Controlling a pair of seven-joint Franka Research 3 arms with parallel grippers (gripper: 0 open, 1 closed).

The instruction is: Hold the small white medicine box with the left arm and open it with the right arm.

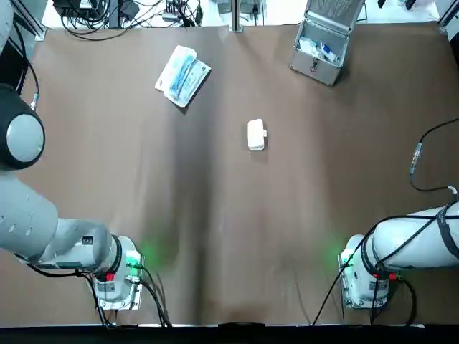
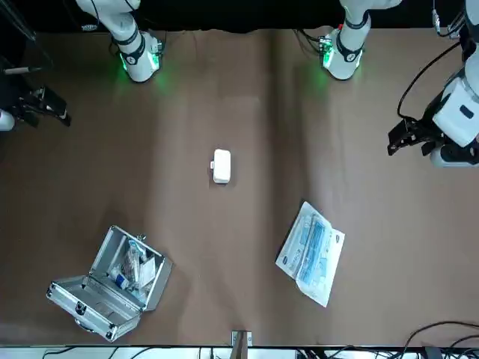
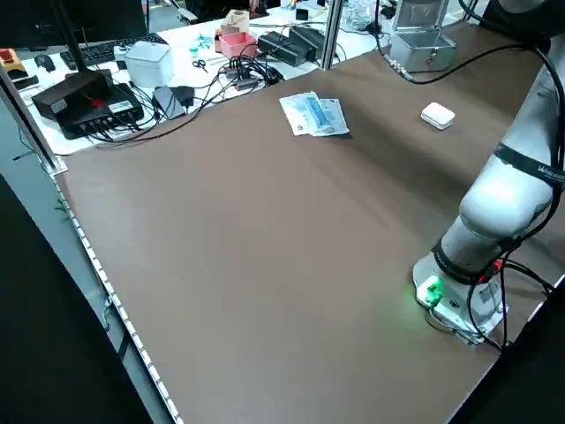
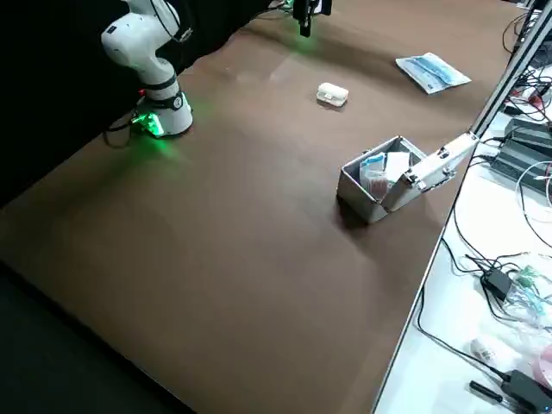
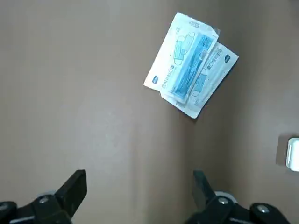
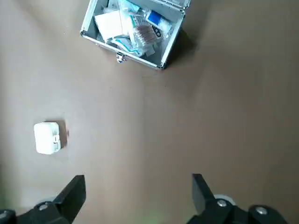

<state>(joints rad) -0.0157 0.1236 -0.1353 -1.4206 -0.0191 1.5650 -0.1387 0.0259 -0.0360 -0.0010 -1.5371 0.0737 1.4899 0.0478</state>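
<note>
- The table: a smooth, matte brown sheet; a light box may skid if I nudge it sideways.
- My left gripper and right gripper: both spread wide, raised, well apart from the box.
- The small white medicine box: mid-table, rounded glossy plastic with a side tab; it could squirt from my left pinch.

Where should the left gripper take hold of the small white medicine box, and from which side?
Probably from above, across the near and far ends of the small white medicine box. It lies flat, long axis pointing away from the robot, with its clasp facing the robot's right; that grip leaves the clasp free for the right gripper.
</note>
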